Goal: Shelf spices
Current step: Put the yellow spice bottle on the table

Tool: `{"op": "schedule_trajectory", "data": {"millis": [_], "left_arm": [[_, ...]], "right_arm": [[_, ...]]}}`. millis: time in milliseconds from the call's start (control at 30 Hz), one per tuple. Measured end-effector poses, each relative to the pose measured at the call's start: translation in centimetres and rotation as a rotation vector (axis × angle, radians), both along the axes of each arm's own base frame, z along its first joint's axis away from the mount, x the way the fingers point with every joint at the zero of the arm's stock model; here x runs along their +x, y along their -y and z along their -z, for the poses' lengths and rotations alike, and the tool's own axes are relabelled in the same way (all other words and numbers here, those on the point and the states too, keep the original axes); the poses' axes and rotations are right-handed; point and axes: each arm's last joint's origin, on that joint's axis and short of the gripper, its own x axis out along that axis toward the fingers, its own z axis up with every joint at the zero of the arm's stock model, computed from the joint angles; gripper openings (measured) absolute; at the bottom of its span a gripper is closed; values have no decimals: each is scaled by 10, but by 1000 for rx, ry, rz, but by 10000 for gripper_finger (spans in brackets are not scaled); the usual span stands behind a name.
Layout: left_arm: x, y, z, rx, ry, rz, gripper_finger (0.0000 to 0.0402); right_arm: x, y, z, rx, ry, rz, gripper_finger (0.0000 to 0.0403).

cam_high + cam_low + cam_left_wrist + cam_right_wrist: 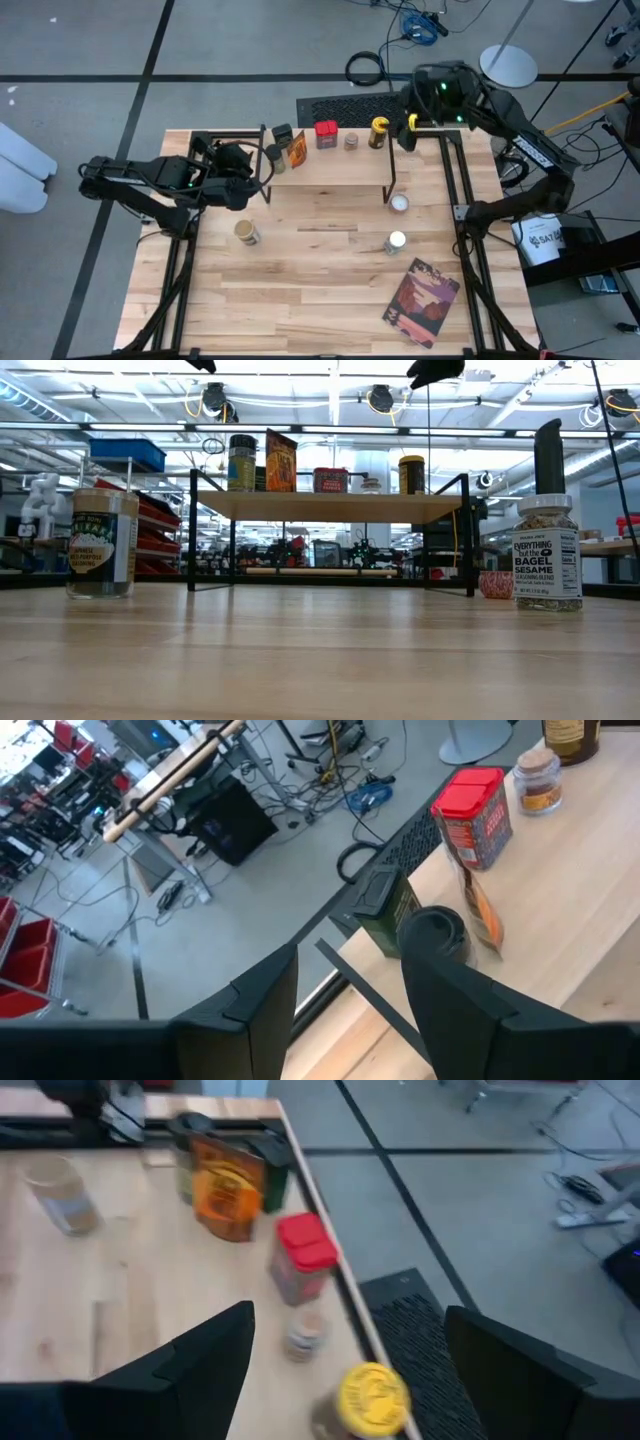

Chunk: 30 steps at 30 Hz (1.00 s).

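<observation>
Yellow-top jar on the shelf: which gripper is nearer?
Right. The right gripper hovers right beside the yellow-top jar at the shelf's right end. The left gripper sits at the opposite, left end, by the dark-lidded jar.

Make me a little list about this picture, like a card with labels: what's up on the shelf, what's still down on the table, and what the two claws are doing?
On the shelf: black-topped jar, dark tin, orange-labelled packet, red-topped tin, small tan-topped jar, yellow-topped jar
On the table: tan-lidded jar, two white-topped jars, pink one, book
Left claw: open, beside the black-topped jar, holding nothing
Right claw: open, above the shelf's right end, empty
</observation>
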Motion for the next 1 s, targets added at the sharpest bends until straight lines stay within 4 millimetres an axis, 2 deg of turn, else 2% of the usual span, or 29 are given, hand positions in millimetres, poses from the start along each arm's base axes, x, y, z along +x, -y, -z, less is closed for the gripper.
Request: {"op": "schedule_trajectory", "data": {"millis": [267, 533, 733, 1000], "left_arm": [[0, 0, 0, 12, -29, 12, 191], [-1, 0, 1, -8, -44, 26, 191], [0, 0, 1, 0, -61, 37, 191], [0, 0, 1, -2, -63, 39, 191]], "right_arm": [[-2, 30, 7, 65, -96, 12, 314], [-8, 48, 18, 134, -134, 31, 314], [7, 61, 42, 234, -241, -1, 333], [26, 80, 67, 253, -332, -19, 340]]}}
